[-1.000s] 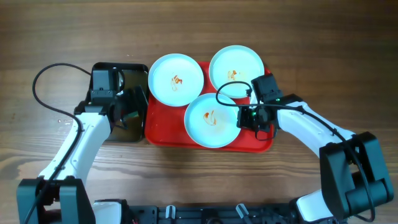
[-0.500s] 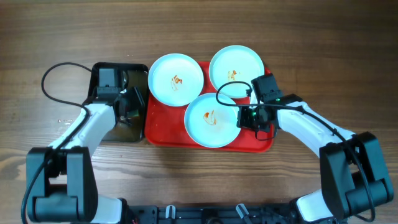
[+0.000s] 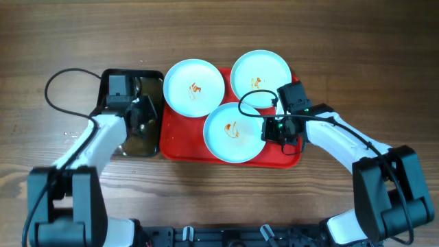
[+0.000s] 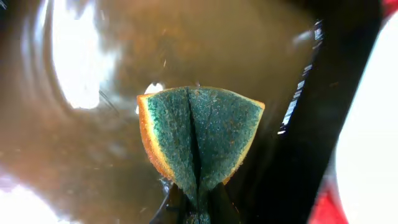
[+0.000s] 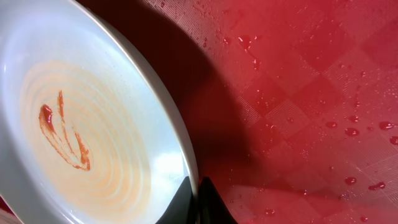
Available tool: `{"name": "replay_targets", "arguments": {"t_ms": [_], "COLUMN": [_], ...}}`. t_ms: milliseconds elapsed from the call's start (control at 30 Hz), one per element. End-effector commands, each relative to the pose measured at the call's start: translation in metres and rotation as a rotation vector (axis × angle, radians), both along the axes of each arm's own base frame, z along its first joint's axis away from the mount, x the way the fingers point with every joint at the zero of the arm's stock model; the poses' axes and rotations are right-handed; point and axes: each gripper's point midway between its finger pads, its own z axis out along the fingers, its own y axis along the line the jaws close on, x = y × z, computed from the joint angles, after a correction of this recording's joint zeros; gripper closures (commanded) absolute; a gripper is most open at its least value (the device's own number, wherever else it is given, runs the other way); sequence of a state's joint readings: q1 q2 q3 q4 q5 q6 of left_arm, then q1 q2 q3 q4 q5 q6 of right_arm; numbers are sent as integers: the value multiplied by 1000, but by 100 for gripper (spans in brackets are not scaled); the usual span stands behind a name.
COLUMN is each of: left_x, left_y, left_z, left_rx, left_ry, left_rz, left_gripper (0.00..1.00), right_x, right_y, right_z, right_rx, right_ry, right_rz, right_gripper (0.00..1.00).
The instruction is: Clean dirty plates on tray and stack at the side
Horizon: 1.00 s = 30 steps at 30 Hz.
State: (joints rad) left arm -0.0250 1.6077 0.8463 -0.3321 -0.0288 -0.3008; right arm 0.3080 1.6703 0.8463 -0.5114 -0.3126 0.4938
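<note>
Three round pale plates sit on the red tray (image 3: pixel 180 144), each with an orange-red smear: one at the back left (image 3: pixel 194 86), one at the back right (image 3: pixel 260 74), one in front (image 3: pixel 233 132). My right gripper (image 3: pixel 271 130) is shut on the right rim of the front plate (image 5: pixel 93 124), one finger above and one below the edge, as the right wrist view (image 5: pixel 196 202) shows. My left gripper (image 4: pixel 198 205) hangs over the black tray (image 3: pixel 149 86), shut on a green sponge (image 4: pixel 199 134) with an orange edge, which is pinched into a fold.
The black tray (image 4: pixel 93 155) holds shallow brownish water and stands against the red tray's left side. A black cable (image 3: pixel 62 79) loops over the wooden table at the left. Water drops dot the red tray's textured base (image 5: pixel 298 93).
My left gripper has closed on the sponge in the black tray, and its arm has shifted slightly. The right arm and the plates have not moved.
</note>
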Motion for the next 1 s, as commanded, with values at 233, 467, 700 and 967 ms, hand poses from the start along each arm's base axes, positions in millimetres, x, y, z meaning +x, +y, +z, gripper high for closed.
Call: {"name": "replay_targets", "arguments": {"t_ms": [233, 467, 700, 967], "left_x": [13, 13, 13, 4], "left_y": [3, 4, 4, 4], "left_z": [84, 84, 83, 74], "left_rx": [18, 23, 23, 23], "left_ry": [-243, -243, -239, -187], "left_rz": [-11, -18, -18, -18], "left_gripper": [96, 96, 96, 96], "right_x": [4, 4, 4, 4], "right_y": [1, 1, 1, 2], "right_z": [1, 1, 1, 1], "right_rx": [-3, -3, -4, -3], "right_ry": [-5, -5, -6, -5], "right_rz": [-1, -2, -2, 2], "right_gripper": [96, 96, 95, 96]}}
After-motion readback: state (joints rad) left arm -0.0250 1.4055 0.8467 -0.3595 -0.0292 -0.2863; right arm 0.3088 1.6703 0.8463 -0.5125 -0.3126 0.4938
